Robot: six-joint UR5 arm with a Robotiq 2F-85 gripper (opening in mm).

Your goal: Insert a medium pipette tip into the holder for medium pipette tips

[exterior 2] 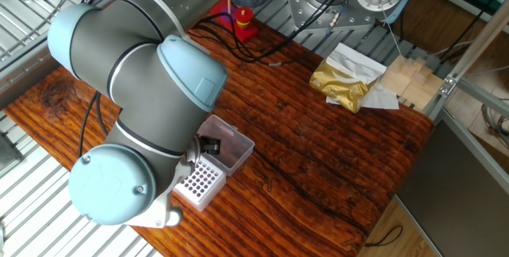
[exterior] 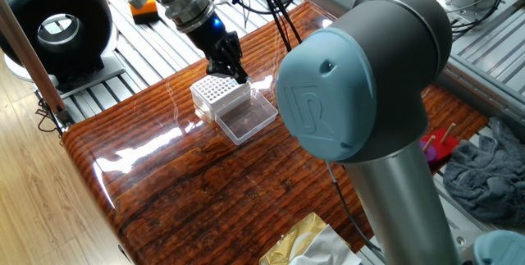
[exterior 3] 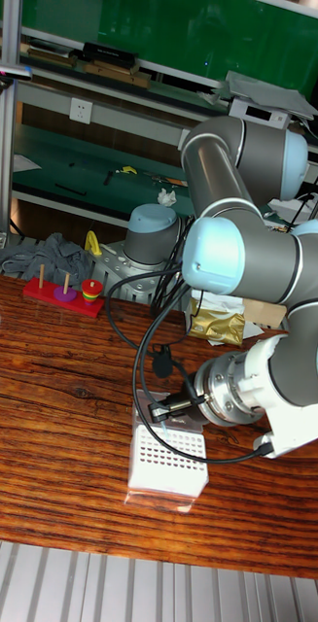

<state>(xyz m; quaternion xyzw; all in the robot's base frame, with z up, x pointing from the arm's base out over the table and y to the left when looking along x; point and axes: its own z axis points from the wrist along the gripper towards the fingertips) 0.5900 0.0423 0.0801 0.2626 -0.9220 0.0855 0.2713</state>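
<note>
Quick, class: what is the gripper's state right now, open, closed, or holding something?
Gripper: down at the edge of the holder for medium pipette tips; its fingers are nearly closed; whether they are holding a tip cannot be told.

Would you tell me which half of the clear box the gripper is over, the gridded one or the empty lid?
The gridded half: the gripper hangs at its edge, beside the lid.

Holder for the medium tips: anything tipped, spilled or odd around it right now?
Nothing stands out. The holder sits flat on the table, its clear lid folded open beside it, with the gripper low over the grid's edge. No tip is discernible at this resolution.
</note>
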